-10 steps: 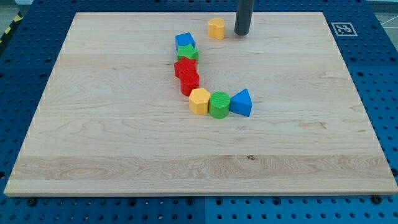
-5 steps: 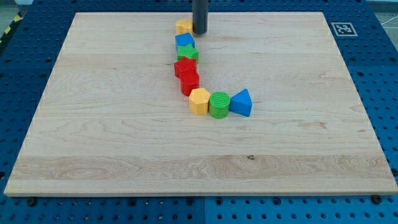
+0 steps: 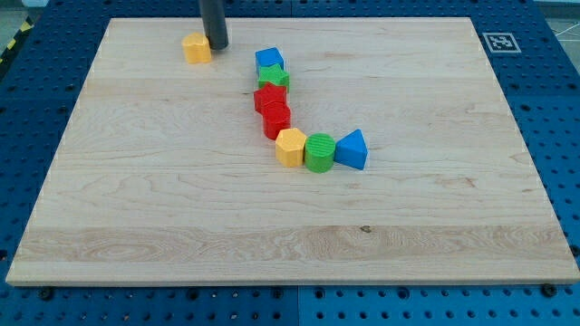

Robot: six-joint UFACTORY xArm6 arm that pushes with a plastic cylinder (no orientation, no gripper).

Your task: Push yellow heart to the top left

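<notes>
The yellow heart (image 3: 196, 47) lies near the top of the wooden board (image 3: 136, 181), left of the middle. My tip (image 3: 217, 44) stands right against the heart's right side. A curved row of blocks runs down the middle: a blue block (image 3: 269, 60), a green star (image 3: 274, 78), a red star (image 3: 269, 97), a red block (image 3: 277, 119), a yellow hexagon (image 3: 290, 147), a green cylinder (image 3: 319, 152) and a blue triangle (image 3: 352, 149).
The board lies on a blue perforated table (image 3: 36, 100). A black-and-white marker (image 3: 501, 42) sits off the board's top right corner.
My tip has swept left along the top of the board, pushing the yellow heart from the top middle, past the blue block, to the upper left. The other blocks have not moved.
</notes>
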